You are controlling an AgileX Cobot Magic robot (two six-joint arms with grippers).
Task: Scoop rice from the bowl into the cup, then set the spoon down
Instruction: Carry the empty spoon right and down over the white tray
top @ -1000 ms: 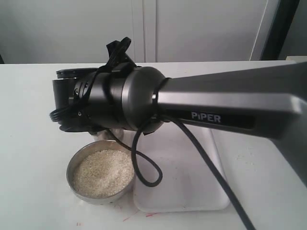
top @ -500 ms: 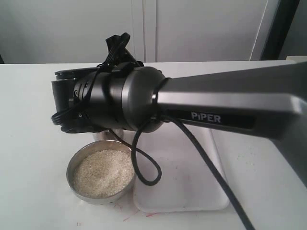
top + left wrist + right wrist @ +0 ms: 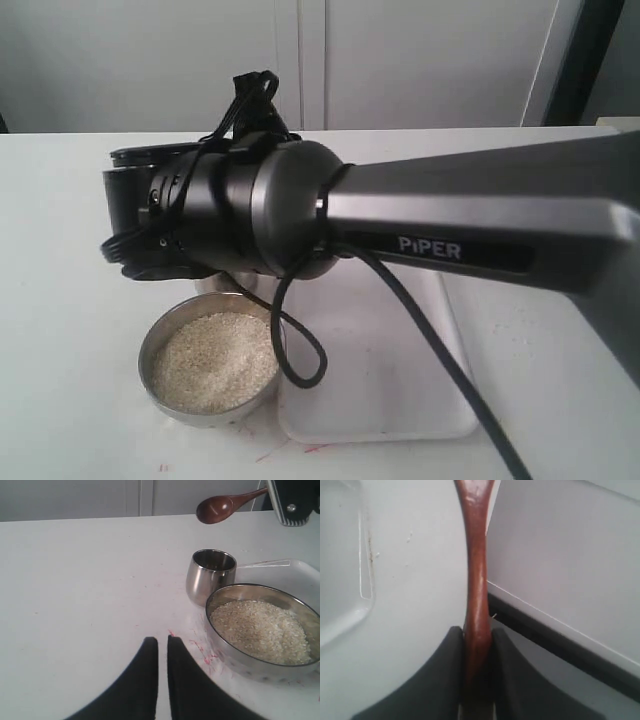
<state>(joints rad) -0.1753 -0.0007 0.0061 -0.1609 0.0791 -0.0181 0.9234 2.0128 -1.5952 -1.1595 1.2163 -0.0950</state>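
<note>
A white bench (image 3: 60, 300) fills the scene. In the exterior view, toward the near left of the bench, sits the wide steel bowl (image 3: 190, 413), holding a mound of off-white rice (image 3: 215, 362). Just right of the bowl, edge to edge with it, lies a shallow white tray (image 3: 390, 380). Above both, a bulky black and grey robot arm (image 3: 480, 210) reaches in from the right and blocks the middle of the view. White lettering on its side reads "PiPER" (image 3: 430, 246). This view hides the spoon and nearly all of the cup.

The left wrist view shows what the arm covers. The left fingers (image 3: 145, 680) are over bare bench, pressed almost together with only a slit between them, holding nothing. To their right stands the small steel cup (image 3: 211, 575), upright, just beside the bowl's far rim. Beyond and above the cup, the dark wooden spoon (image 3: 220, 507) hangs in the air, scoop to the left, handle running right toward the other arm.

Only the right wrist view shows the grip. The right fingers (image 3: 440, 675) pinch the spoon's slim handle between them.
</note>
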